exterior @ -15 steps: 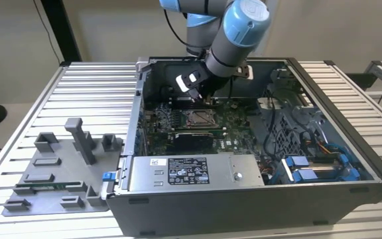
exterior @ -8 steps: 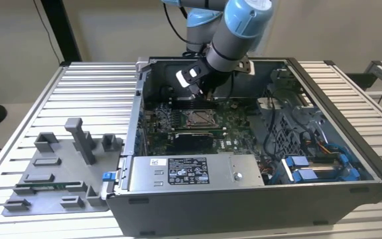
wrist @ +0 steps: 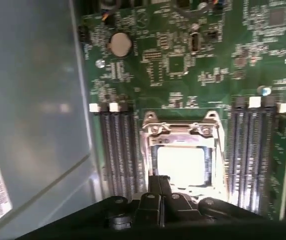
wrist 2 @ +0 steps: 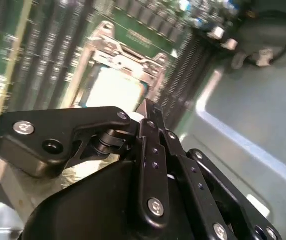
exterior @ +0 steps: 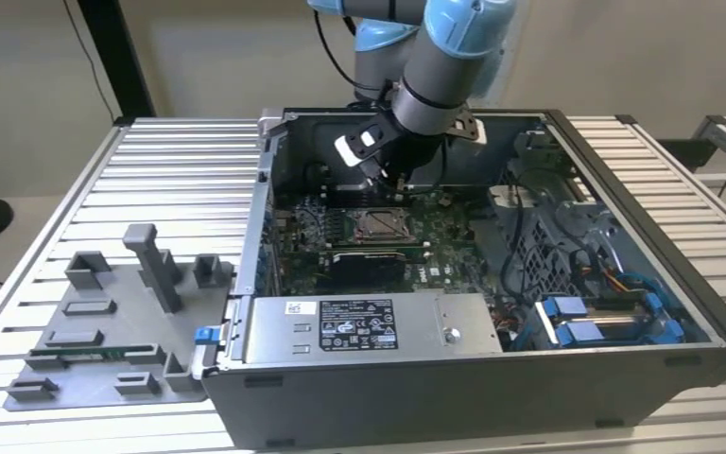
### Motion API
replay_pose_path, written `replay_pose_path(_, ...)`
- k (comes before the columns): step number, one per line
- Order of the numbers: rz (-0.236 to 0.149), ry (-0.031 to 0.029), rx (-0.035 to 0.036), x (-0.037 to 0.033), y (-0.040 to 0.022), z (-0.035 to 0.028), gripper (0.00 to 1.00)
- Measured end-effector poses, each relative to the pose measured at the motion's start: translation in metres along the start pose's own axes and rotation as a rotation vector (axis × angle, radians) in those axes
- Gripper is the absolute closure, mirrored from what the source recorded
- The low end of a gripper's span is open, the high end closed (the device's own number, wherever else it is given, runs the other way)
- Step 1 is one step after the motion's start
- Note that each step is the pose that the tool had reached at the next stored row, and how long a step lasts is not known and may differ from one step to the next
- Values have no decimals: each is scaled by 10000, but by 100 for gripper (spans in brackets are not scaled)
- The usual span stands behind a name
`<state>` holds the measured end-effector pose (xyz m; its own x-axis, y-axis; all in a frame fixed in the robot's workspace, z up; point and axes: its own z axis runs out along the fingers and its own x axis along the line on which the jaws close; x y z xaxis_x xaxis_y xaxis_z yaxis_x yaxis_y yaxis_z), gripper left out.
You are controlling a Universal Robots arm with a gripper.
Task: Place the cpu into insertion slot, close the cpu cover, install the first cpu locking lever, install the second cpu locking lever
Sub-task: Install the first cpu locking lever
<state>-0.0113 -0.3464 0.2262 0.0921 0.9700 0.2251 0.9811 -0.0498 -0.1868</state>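
Hovering my tool [wrist: 159,181], fingers pinched together and holding nothing, at the edge of the insertion slot [wrist: 183,150]; the cpu [wrist: 182,166] seems seated inside.

Even, soft light falls across the exterior view; the ribbed tabletop [exterior: 174,180] is pale and evenly lit, while the inside of the open computer case [exterior: 665,274] sits in shadow, darkest at the upper middle of the frame under the arm [exterior: 445,66].

In both wrist views the cpu [wrist: 183,165] glares to a near-white patch, its surface detail washed out. The first wrist view is soft all over, with the green circuit board [wrist: 183,60] slightly smeared and the case wall at the left a hazy grey. In the second wrist view the black pincer [wrist 2: 148,107] in the foreground is fairly sharp, the board behind it blurred, with a bright streak on the metal at the right.
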Motion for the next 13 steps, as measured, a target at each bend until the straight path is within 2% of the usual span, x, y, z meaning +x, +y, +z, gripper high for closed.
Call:
replay_pose_path(1,3,-108,-39,0,-1,-3,100)
replay_pose_path(2,1,-188,-70,1,-2,-8,100)
replay_pose_path(5,-6,-383,-171,4,-6,-28,100)
replay_pose_path(7,4,-508,-212,7,-10,-47,100)
replay_pose_path(11,32,-709,-236,17,-20,-103,100)
replay_pose_path(13,41,-762,-242,24,-30,-152,100)
